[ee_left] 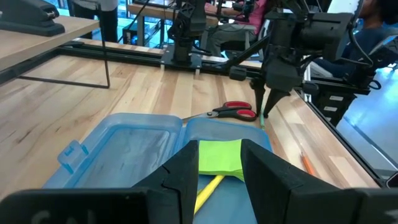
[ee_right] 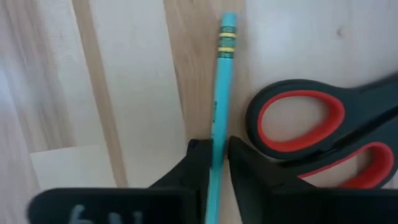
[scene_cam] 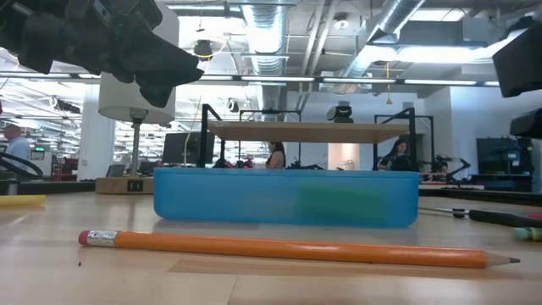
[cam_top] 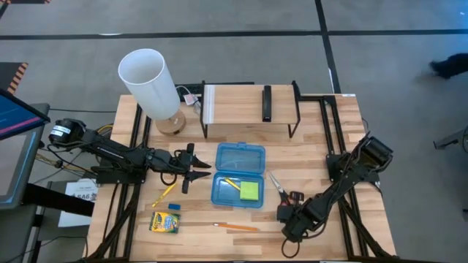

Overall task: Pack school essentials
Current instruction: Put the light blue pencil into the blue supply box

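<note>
The blue translucent case (cam_top: 238,175) lies open. In its base are a green sticky-note pad (cam_top: 250,191) and a yellow pencil (cam_top: 231,183). My left gripper (cam_top: 196,169) hovers open at the case's left edge; the left wrist view shows the pad (ee_left: 219,157) between its fingers. My right gripper (cam_top: 285,214) is near the table's near edge, just in front of the red-handled scissors (cam_top: 284,188), and is closing on a teal pen (ee_right: 222,74). The crayon box (cam_top: 164,223), blue eraser (cam_top: 174,207), a second yellow pencil (cam_top: 164,193) and the orange pencil (cam_top: 238,227) lie flat on the table. My right gripper has the teal pen's shaft (ee_right: 217,127) between its two fingers, coming from above and pointing down, with the fingers across the pen. The pen runs level along the wood beside the scissors' red handle (ee_right: 305,118). It is not lifted clear of the table.
A white lamp (cam_top: 153,84) stands at the far left corner. A wooden shelf on a black frame (cam_top: 248,106) sits at the far edge with a dark object on it. Black rails run along both table sides. There is bare wood between the case and the near edge.
</note>
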`<action>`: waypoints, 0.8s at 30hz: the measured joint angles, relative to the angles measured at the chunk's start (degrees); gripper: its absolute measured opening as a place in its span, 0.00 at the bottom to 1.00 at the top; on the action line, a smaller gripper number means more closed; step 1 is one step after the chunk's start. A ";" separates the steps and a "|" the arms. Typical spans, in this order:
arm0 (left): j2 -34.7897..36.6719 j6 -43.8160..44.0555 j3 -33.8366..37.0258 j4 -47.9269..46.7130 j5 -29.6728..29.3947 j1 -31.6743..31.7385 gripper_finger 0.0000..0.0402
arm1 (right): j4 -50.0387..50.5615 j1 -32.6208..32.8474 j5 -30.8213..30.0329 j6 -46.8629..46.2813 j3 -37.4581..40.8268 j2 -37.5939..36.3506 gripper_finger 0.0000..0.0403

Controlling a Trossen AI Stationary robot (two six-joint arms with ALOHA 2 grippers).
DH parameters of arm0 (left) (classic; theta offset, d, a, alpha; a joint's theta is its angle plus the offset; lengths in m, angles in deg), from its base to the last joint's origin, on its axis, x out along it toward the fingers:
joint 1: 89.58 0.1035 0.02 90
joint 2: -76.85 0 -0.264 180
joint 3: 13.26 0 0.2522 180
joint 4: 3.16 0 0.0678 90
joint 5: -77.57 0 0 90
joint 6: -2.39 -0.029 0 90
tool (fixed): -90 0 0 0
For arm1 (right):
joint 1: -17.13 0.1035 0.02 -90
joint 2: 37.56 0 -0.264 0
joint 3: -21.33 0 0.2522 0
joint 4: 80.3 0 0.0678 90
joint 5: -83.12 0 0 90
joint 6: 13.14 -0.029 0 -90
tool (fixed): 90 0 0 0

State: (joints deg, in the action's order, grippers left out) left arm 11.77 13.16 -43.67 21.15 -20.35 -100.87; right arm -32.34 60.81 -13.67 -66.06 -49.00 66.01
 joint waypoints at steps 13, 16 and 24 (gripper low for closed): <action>0.00 0.00 0.00 -0.02 0.00 0.00 0.27 | 0.05 -1.11 1.10 0.72 0.17 -1.30 0.01; 0.00 -0.05 0.00 -0.02 0.00 0.00 0.27 | 0.83 -1.09 1.27 0.53 0.29 -2.55 0.01; 0.00 -0.20 0.00 -0.04 -0.01 0.00 0.27 | 2.26 -1.43 1.24 0.87 0.45 -6.05 0.00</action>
State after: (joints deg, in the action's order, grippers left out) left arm 11.77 12.96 -43.67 21.10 -20.36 -100.87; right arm -30.08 59.38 -12.43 -65.19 -48.55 59.96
